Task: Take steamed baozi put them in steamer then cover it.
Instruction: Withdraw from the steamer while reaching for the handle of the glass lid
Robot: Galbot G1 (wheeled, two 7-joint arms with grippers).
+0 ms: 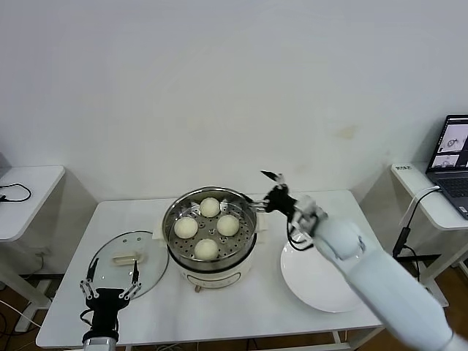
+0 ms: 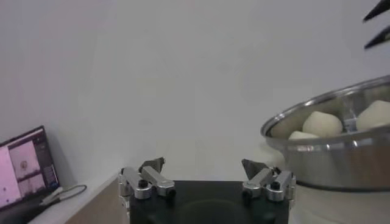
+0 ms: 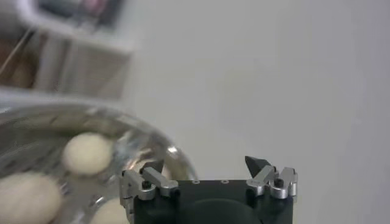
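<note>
Sitting in the steamer [image 1: 210, 252] at the worktop's [image 1: 241, 311] centre are four baozi [image 1: 209, 228]; the cover [image 1: 126, 263] lies at nine o'clock. Left gripper [image 1: 111, 276] and right gripper [image 1: 268, 186] hold fingers apart, empty.

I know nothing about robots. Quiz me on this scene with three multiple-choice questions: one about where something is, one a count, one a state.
1. Where is the glass lid?
A. on the pot
B. on the table, on the robot's left of the pot
C. on the plate

2. How many buns sit in the steamer?
A. two
B. three
C. four

3. The right gripper is:
A. open, empty
B. holding a bun
C. holding the lid

Answers: 1 B, the lid lies flat beside the pot. 2 C, four white buns show. 3 A, nothing sits between its spread fingers.
</note>
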